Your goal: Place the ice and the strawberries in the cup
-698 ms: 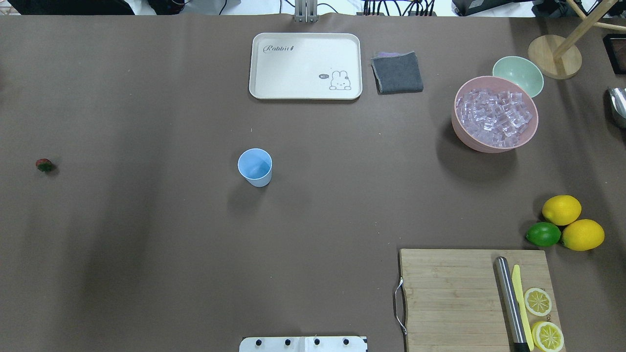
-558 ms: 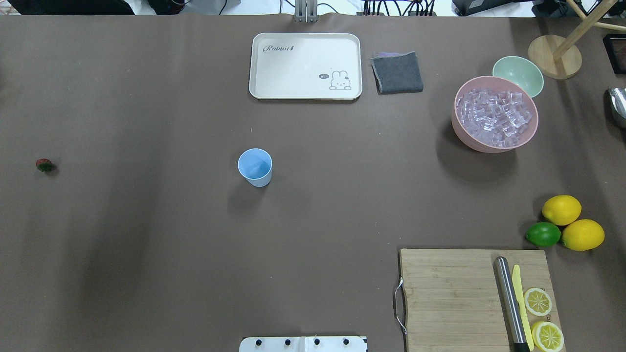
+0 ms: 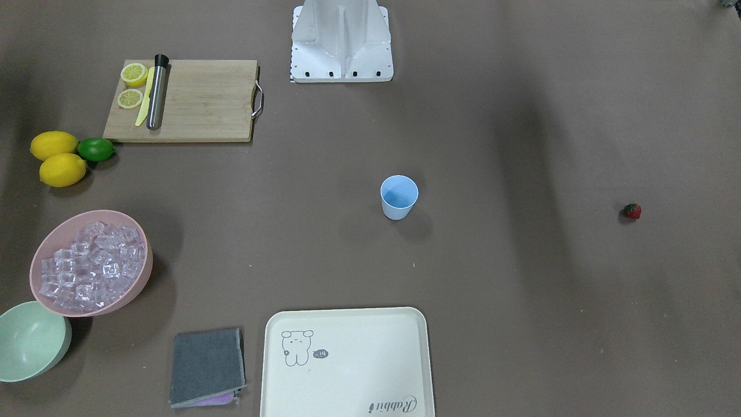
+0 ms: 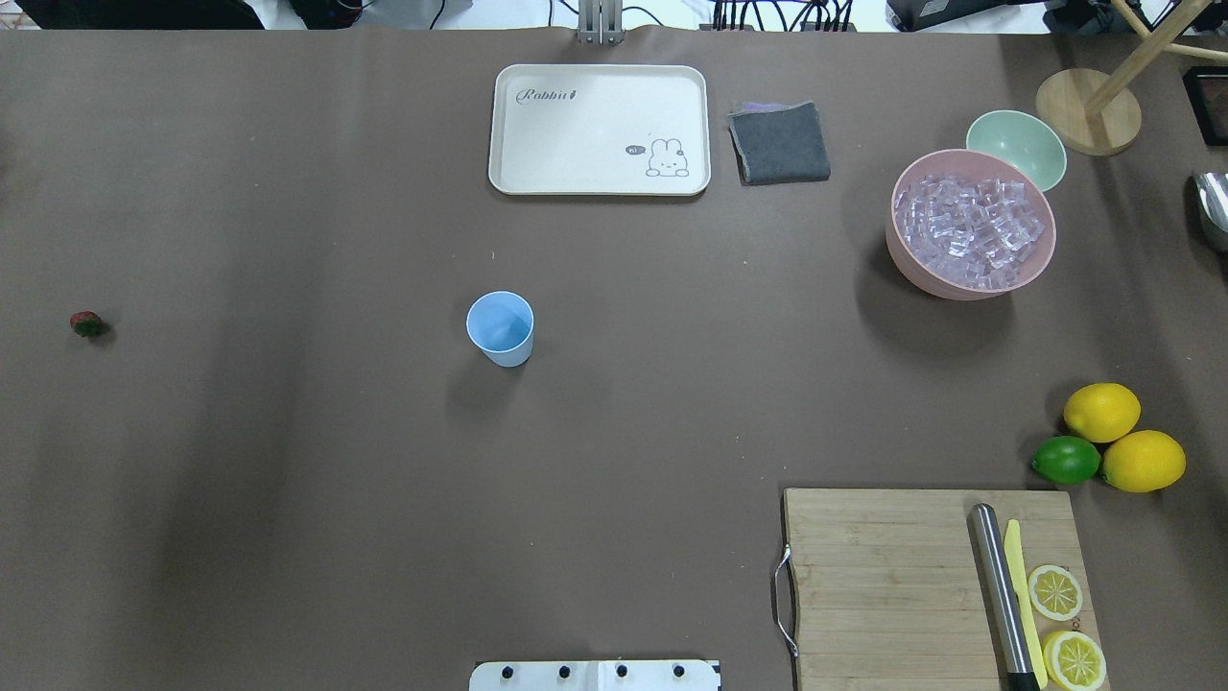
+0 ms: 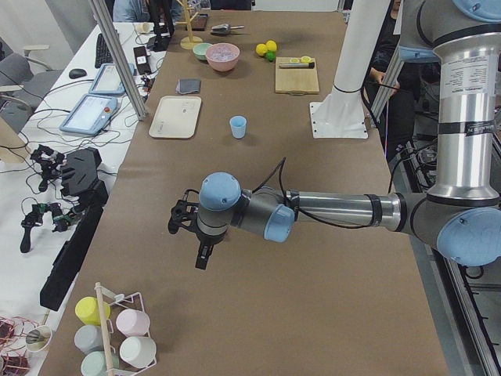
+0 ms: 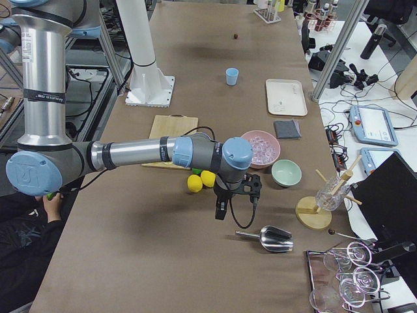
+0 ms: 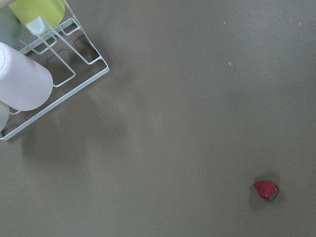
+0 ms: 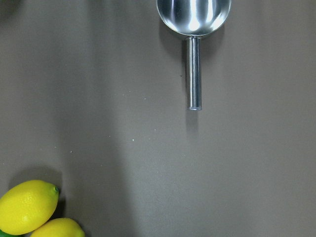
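The light-blue cup (image 4: pixel 500 327) stands upright and empty near the table's middle, also in the front view (image 3: pixel 399 197). The ice (image 4: pixel 969 230) fills a pink bowl (image 4: pixel 902 264) at the far right. The strawberry (image 4: pixel 87 324) lies alone at the far left and shows at the lower right of the left wrist view (image 7: pixel 266 190). My left gripper (image 5: pixel 202 258) hangs above the table's left end, near the strawberry. My right gripper (image 6: pixel 219 210) hangs above the right end, near a metal scoop (image 8: pixel 193 10). I cannot tell whether either gripper is open or shut.
A cream tray (image 4: pixel 599 182) and a grey cloth (image 4: pixel 779 142) lie at the back. A green bowl (image 4: pixel 1017 146) sits behind the pink bowl. Two lemons (image 4: pixel 1101 411), a lime (image 4: pixel 1065 460) and a cutting board (image 4: pixel 883 585) with a knife are front right. A mug rack (image 7: pixel 59 74) stands far left.
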Robot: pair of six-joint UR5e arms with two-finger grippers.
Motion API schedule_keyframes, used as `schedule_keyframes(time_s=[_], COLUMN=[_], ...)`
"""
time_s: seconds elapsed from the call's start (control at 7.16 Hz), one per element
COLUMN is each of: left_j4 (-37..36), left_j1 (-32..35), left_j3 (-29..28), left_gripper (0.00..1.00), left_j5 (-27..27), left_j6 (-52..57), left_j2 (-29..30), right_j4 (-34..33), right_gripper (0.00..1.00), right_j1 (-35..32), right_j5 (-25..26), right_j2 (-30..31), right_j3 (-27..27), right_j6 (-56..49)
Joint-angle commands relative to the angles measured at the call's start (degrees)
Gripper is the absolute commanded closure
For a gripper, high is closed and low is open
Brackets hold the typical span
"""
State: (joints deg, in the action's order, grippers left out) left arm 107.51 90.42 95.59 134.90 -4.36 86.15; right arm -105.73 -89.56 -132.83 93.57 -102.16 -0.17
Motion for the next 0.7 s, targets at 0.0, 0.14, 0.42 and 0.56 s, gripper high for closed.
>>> schedule_keyframes(time_s=[0.0,0.14,0.42,0.56], left_j4=[0.1,0.1,0.0,0.0], left_j1=[-0.1,0.0,-0.1,0.0], left_j3=[-0.1,-0.1,-0.1,-0.2], left_gripper=[0.02,0.02,0.02,0.02], left_j5=[0.0,0.0,0.0,0.0], left_j6=[0.1,0.0,-0.1,-0.1], left_j2=[0.0,0.0,-0.1,-0.1], right_j4=[0.0,0.1,0.1,0.1], right_gripper=[0.00,0.00,0.00,0.00], right_j1=[0.0,-0.1,-0.1,0.0], right_j5=[-1.3,-1.8,-1.2,-1.3], right_j2=[0.0,0.0,0.4,0.4], right_j3=[-0.4,-0.5,-1.1,-1.3], right_j6=[0.0,-0.4,-0.3,-0.3])
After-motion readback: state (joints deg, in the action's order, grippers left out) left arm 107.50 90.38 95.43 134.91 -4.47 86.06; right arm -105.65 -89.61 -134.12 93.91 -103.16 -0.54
